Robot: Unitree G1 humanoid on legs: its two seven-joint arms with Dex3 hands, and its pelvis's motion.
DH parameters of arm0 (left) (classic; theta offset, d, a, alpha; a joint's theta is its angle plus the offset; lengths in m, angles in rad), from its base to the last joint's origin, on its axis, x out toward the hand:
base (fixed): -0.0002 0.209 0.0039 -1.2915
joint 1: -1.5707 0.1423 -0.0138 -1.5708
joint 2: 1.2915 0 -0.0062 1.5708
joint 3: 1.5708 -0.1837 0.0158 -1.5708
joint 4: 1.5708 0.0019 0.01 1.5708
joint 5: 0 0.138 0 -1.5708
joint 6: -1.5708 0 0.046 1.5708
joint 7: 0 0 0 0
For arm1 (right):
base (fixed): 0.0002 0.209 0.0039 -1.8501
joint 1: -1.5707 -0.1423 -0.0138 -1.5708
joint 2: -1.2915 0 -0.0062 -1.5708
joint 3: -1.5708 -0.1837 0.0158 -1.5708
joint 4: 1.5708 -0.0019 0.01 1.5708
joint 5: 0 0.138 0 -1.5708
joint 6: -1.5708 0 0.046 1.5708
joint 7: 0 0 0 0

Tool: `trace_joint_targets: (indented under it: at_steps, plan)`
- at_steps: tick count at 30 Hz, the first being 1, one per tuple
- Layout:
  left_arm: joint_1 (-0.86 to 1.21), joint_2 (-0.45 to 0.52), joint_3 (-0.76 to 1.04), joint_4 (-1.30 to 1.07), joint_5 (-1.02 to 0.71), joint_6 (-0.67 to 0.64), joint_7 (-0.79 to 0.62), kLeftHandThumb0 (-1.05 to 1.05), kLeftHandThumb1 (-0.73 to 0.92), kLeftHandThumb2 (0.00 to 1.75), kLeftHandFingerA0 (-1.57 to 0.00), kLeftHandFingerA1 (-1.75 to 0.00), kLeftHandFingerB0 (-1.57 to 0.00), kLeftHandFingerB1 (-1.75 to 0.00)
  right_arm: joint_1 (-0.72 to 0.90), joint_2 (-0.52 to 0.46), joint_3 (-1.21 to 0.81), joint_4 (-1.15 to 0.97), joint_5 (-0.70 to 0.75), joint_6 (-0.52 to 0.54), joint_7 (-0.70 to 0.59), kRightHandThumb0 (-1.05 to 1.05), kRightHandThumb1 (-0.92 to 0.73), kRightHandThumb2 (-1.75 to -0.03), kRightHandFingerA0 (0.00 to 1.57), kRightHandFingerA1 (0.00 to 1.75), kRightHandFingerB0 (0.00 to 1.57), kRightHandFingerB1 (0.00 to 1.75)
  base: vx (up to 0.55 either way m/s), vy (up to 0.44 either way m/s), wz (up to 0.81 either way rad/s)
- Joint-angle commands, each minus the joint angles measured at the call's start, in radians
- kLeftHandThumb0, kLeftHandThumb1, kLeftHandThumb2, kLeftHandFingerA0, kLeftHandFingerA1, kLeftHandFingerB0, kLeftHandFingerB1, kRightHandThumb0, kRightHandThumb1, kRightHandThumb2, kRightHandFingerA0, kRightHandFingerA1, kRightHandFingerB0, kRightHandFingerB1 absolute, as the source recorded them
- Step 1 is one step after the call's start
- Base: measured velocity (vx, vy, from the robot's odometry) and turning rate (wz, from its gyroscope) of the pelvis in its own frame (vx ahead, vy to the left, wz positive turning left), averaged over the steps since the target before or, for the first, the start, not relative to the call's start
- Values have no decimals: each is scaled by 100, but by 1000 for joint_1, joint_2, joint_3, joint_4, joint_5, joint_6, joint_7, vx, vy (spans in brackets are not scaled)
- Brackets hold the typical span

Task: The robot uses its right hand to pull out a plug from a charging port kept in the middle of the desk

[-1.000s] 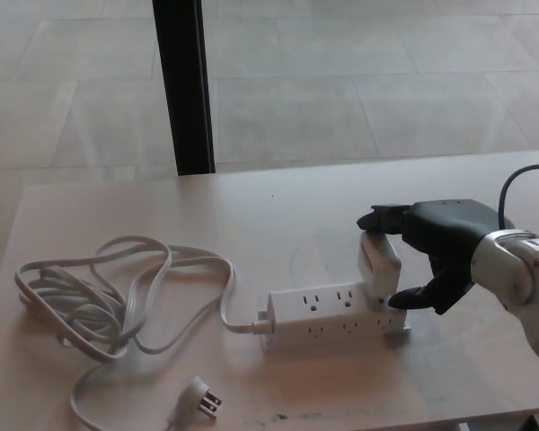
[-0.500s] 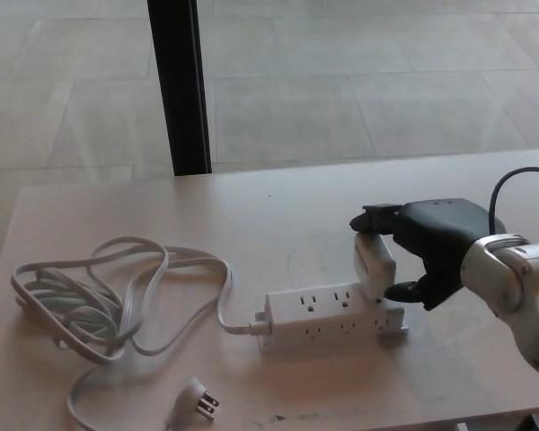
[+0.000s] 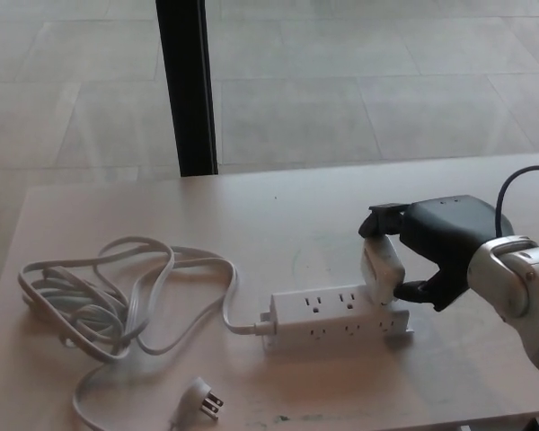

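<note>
a: head view first. what sits on the desk?

b: a pale, smooth, matte top. near its middle lies a white plastic power strip, a long rectangular bar with two rows of outlets, its length running left to right.

a: and the plug?

b: the plug is a chunky white adapter block with rounded corners, standing tilted at the right end of the power strip, its lower end still at the strip's top face. whether the prongs are seated is hidden.

a: the right hand?

b: the right hand is glossy black with thick fingers, wrapped around the plug: one finger hooks over the block's top, the thumb presses low on its right side. so it is closed on the plug. behind it a rounded silver wrist and a thin black cable arc up to the right of the power strip.

a: the left hand?

b: not visible anywhere.

a: anything left of the power strip?

b: a flat white cord leaves the strip's left end and lies in loose, tangled loops. it ends in a white three-prong plug head lying below and left of the power strip, near the desk's front edge.

a: beyond the power strip?

b: a tall black post stands past the desk's far edge, over a floor of large grey square tiles.
</note>
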Motion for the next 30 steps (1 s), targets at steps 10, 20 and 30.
trace_joint_targets:
  at_steps: [10, 20, 30]
  plan:
    - [-4, 5, 7, -6, -11, -31, 5, -87, 92, 81, -77, -54, -56, -44, 85, 101, 73, 2, -99, 187, 69, -39, -73, -80, 92, 170, 67, 53, 0, 0, 0]
    - [-5, 6, 15, -15, -19, -31, -3, -92, 80, 94, -76, -58, -55, -48, -26, 58, 62, 16, -142, 228, 130, -40, -75, -78, 83, 168, 72, 88, 0, 0, 0]
    - [-12, 9, 19, -3, -21, -18, 4, -88, 92, 82, -76, -55, -55, -43, -107, 16, 16, 23, -140, 219, 145, -40, -72, -77, 88, 173, 72, 95, 0, 0, 0]
